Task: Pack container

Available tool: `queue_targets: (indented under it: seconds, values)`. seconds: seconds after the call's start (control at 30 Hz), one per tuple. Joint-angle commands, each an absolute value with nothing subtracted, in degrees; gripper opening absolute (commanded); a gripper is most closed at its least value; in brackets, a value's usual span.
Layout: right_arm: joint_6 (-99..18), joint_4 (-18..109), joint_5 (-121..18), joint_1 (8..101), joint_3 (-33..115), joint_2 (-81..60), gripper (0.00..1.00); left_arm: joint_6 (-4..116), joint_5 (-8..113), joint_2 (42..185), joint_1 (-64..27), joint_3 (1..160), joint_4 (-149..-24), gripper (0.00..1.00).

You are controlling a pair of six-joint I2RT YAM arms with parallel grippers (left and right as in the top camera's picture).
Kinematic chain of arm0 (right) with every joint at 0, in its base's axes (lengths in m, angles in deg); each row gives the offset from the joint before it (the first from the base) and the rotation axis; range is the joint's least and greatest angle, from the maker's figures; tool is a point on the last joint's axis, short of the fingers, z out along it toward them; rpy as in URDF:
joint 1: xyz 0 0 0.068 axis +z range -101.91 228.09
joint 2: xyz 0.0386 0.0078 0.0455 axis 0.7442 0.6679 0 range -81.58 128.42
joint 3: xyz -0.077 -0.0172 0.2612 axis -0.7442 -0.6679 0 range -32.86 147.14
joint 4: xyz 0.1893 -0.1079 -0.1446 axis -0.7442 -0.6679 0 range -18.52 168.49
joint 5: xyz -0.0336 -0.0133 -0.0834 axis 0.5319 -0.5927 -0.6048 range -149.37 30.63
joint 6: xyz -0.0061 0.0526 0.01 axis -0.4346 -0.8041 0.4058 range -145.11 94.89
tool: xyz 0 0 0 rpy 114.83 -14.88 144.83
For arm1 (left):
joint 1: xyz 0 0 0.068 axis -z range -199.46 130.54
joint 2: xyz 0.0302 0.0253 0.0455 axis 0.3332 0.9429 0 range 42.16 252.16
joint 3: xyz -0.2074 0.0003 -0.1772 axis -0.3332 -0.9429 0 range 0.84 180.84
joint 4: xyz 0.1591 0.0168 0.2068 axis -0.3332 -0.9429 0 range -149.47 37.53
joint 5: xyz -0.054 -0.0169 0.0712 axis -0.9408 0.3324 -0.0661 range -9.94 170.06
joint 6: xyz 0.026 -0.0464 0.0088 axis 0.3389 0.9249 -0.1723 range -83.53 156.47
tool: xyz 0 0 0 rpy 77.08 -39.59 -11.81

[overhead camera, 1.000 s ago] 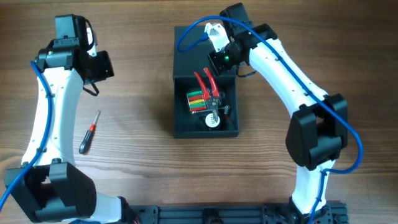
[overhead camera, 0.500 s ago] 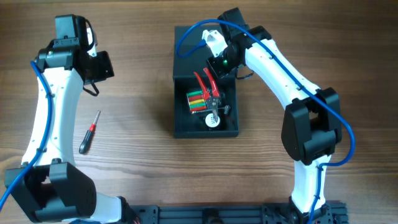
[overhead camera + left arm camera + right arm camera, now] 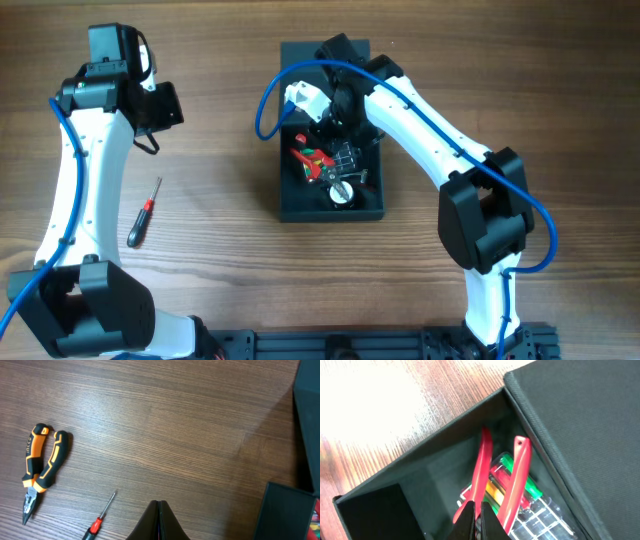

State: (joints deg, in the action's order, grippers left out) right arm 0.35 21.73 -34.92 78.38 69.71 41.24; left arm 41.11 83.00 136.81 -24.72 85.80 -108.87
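Observation:
The dark teal-grey container [image 3: 330, 210] stands open at the table's middle, with its flap lid [image 3: 310, 55] folded back. Inside lie red-handled pliers [image 3: 303, 156], a colourful bit set and a clear case. My right gripper [image 3: 316, 148] reaches down into the box. In the right wrist view its fingers [image 3: 474, 512] are shut, with the tips against the left handle of the red pliers [image 3: 520, 470], inside the container [image 3: 435, 455]. My left gripper [image 3: 149, 138] is shut and empty above the table at the left; it also shows in the left wrist view [image 3: 160, 507].
A red-and-black screwdriver [image 3: 143, 212] lies on the table left of the box; it also shows in the left wrist view [image 3: 98, 521]. Orange-and-black pliers [image 3: 40, 467] lie further left in the left wrist view. The container's corner [image 3: 287, 510] sits at that view's right edge.
My right arm has swung left and down from the box's back right corner into the box. The red pliers have shifted left. The left arm has not moved.

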Motion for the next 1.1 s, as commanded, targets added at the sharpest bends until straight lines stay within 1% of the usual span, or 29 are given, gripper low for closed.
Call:
queue_targets:
  seconds: [0.0, 0.17, 0.2, 0.23, 0.27, 0.3, 0.33, 0.37, 0.43, 0.47, 0.5, 0.53, 0.57, 0.6, 0.63, 0.67, 0.77, 0.83, 0.87, 1.0, 1.07]
  values:
    - [1.2, 21.4, -35.2, 78.0, 69.8, 42.6, 0.04, 41.5, 82.1, 135.6, -24.9, 86.0, -108.9, 0.04]
    - [-0.3, 20.9, -40.1, 77.6, 69.8, 42.6, 0.05, 41.4, 82.1, 135.6, -24.9, 86.0, -108.9, 0.04]
    - [-0.3, 20.7, -40.3, 77.6, 69.8, 42.6, 0.08, 41.4, 82.1, 135.6, -24.9, 86.0, -108.9, 0.04]
    - [-0.5, 20.5, -40.3, 77.6, 70.0, 42.6, 0.13, 41.4, 82.1, 135.6, -24.9, 86.0, -108.9, 0.04]
    - [-1.5, 20.5, -40.5, 77.6, 70.3, 42.5, 0.18, 41.4, 82.1, 135.6, -24.9, 86.0, -108.9, 0.08]
    - [-2.8, 20.8, -40.9, 77.6, 70.7, 42.4, 0.25, 41.4, 82.1, 135.6, -24.9, 86.0, -108.9, 0.24]
    - [-4.1, 21.1, -42.0, 77.6, 71.2, 42.3, 0.32, 41.2, 82.1, 135.6, -24.9, 86.0, -108.9, 0.27]
    - [-6.6, 21.5, -44.9, 77.6, 72.0, 42.2, 0.37, 41.2, 82.1, 135.6, -24.9, 86.0, -108.9, 0.29]
    - [-10.6, 21.3, -50.8, 77.5, 74.3, 41.7, 0.43, 41.2, 82.1, 135.6, -24.9, 86.0, -108.9, 0.42]
    - [-12.2, 20.5, -54.2, 77.4, 76.4, 41.0, 0.50, 41.2, 82.1, 135.6, -24.9, 86.0, -108.9, 0.51]
    - [-12.7, 19.8, -55.7, 77.3, 77.9, 40.5, 0.57, 41.2, 82.2, 135.6, -24.9, 86.0, -109.0, 0.52]
    - [-13.4, 18.8, -57.6, 77.1, 80.6, 39.5, 0.76, 41.2, 82.6, 135.4, -24.9, 86.0, -109.2, 0.57]
    - [-13.4, 18.3, -58.2, 76.9, 82.6, 38.4, 0.91, 41.2, 83.8, 135.1, -24.9, 86.0, -109.5, 0.61]
    - [-13.4, 18.0, -58.3, 76.6, 84.7, 37.2, 1.00, 41.2, 85.2, 134.6, -24.9, 86.0, -110.1, 0.68]
    - [-14.4, 17.8, -58.3, 75.9, 87.8, 34.9, 1.00, 37.8, 86.2, 133.3, -24.9, 86.0, -112.1, 0.75]
    - [-15.3, 17.8, -58.3, 75.3, 89.4, 33.5, 1.00, 35.7, 86.2, 132.4, -24.9, 86.0, -113.8, 0.78]
    - [-18.7, 18.5, -58.3, 72.7, 91.8, 28.6, 1.00, 35.5, 86.2, 128.9, -24.9, 86.0, -120.6, 0.92]
    - [-21.3, 18.7, -58.3, 70.4, 91.8, 25.2, 1.00, 37.9, 86.1, 126.4, -24.9, 86.0, -126.0, 0.96]
    - [-22.5, 18.5, -58.3, 69.1, 91.8, 23.7, 1.00, 39.1, 86.1, 125.2, -24.8, 86.0, -128.6, 1.00]
    - [-24.2, 17.1, -58.3, 64.0, 91.8, 20.3, 1.00, 41.1, 86.2, 119.7, -23.4, 85.6, -135.8, 1.00]
    - [-24.7, 16.3, -58.3, 62.2, 91.8, 20.0, 1.00, 42.1, 86.2, 116.4, -21.9, 84.0, -136.7, 1.00]
